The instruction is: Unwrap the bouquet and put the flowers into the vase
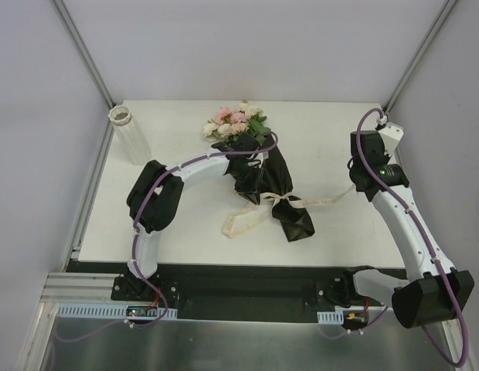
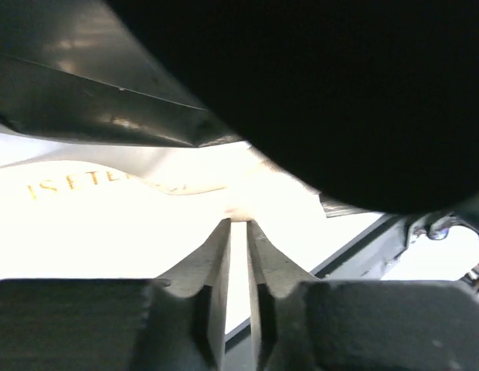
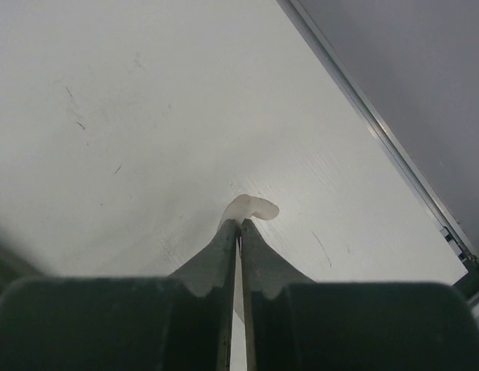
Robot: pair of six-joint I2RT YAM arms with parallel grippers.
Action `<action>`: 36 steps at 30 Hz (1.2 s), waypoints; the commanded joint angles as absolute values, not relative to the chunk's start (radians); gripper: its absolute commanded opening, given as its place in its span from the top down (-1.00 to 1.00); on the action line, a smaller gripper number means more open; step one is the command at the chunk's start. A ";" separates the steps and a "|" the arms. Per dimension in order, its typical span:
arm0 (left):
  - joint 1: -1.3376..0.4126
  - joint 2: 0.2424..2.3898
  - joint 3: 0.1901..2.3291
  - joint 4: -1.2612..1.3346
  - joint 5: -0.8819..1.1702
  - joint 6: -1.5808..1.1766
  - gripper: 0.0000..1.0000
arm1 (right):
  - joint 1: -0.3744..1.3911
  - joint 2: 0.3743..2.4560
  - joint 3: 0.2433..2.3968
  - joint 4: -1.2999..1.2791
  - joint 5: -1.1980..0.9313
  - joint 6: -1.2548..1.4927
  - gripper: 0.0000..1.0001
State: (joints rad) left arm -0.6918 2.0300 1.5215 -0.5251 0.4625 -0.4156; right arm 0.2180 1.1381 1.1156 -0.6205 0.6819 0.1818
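Jaws of left gripper (image 2: 238, 222) stand a slit apart, pinching cream ribbon (image 2: 85, 184) at the bouquet (image 1: 282, 174), which lies mid-table, blooms toward eleven o'clock. At its three o'clock, right gripper (image 3: 239, 222) clamps the ribbon's end.

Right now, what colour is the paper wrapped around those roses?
Black. The wrapping paper shows best in the top external view.

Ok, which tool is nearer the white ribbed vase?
Left. The left tool is at the black paper-wrapped bouquet mid-table, right of the vase; the right tool pinches the cream ribbon by its end, farther right.
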 commanded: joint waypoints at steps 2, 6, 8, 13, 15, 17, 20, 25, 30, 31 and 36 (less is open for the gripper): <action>-0.681 2.034 1.577 -0.615 0.361 -0.374 1.00 | 0.210 1.176 1.095 -0.653 0.681 0.198 0.82; -0.680 1.938 1.568 -0.615 0.278 -0.345 1.00 | 0.210 1.180 1.057 -0.644 0.675 0.207 0.81; -0.680 1.867 1.554 -0.615 0.226 -0.330 1.00 | 0.210 1.172 1.034 -0.637 0.678 0.210 0.80; -0.684 1.805 1.540 -0.607 0.184 -0.310 1.00 | 0.199 1.176 1.028 -0.623 0.707 0.187 0.79; -0.684 1.816 1.543 -0.607 0.208 -0.313 1.00 | 0.189 1.195 1.055 -0.618 0.733 0.175 0.78; -0.684 1.835 1.549 -0.609 0.248 -0.319 0.98 | 0.173 1.230 1.092 -0.644 0.704 0.158 0.58; -0.684 1.835 1.548 -0.607 0.279 -0.325 0.71 | 0.225 1.232 1.098 -0.582 0.456 0.082 0.10; -0.683 1.806 1.540 -0.601 0.273 -0.321 0.57 | 0.486 1.218 0.990 -0.376 0.216 0.081 -0.23; -0.681 1.775 1.531 -0.594 0.253 -0.316 0.41 | 0.621 1.339 0.942 -0.252 0.156 0.158 -0.14; -0.680 1.770 1.528 -0.592 0.253 -0.316 0.39 | 0.652 1.363 0.943 -0.244 0.155 0.160 0.16; -0.680 1.766 1.520 -0.581 0.267 -0.318 0.36 | 0.675 1.494 0.997 -0.227 0.150 0.187 0.53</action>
